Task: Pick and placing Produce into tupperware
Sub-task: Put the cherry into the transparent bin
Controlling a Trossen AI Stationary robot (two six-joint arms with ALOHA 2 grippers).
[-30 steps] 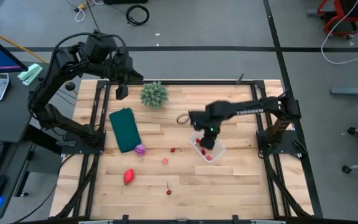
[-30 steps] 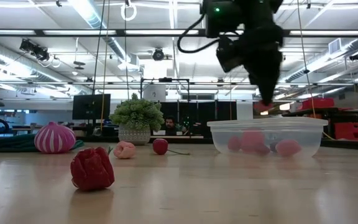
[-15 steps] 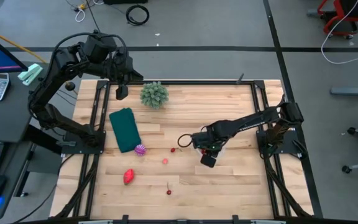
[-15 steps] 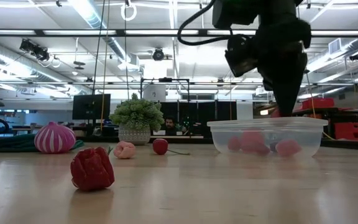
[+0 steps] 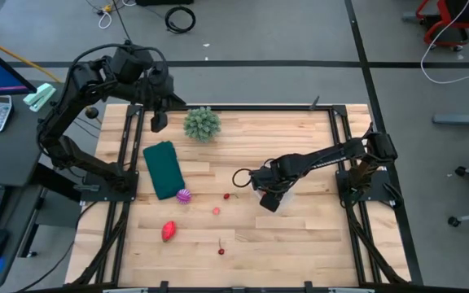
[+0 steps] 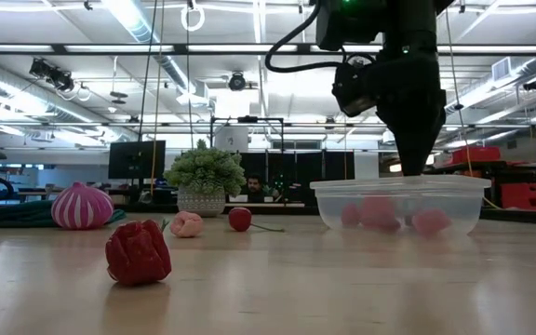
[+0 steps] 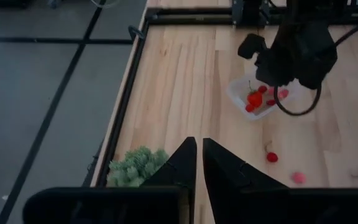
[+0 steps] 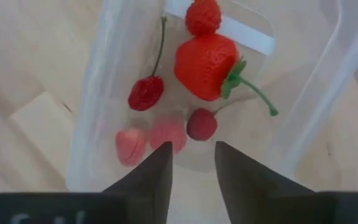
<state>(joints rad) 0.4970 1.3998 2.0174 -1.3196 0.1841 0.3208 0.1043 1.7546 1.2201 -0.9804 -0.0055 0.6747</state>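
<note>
The small clear rectangular plastic tub (image 8: 185, 93) is almost wholly covered in the high view by the right gripper (image 5: 270, 198), which hangs directly over it. In the right wrist view both dark fingers (image 8: 151, 180) are seen slightly parted with nothing between them, poised above the tub's rim.

Contents of the tub, as seen by the right wrist camera: one large red toy strawberry with a green stalk (image 8: 207, 65), a smaller red berry (image 8: 202, 16) partly cut off at the frame edge, a dark red raspberry-like piece on a stem (image 8: 145, 93), a round dark red berry (image 8: 201, 124), and two pale pink pieces (image 8: 131, 144), the latter blurred by the plastic wall. From table height the contents show only as pink smudges.

Outside the tub, toward the left arm's side: a small cherry-like red berry (image 5: 226, 196), a pink berry (image 5: 216, 211), a purple-pink striped ball (image 5: 184, 195) just beside the dark green folded cloth (image 5: 163, 168), a red strawberry-like piece (image 5: 168, 231), and probably another tiny red berry (image 5: 221, 250).

The left gripper (image 5: 159, 120) waits far from the tub, near the spiky green plant clump (image 5: 202, 124), fingers nearly closed and empty.
</note>
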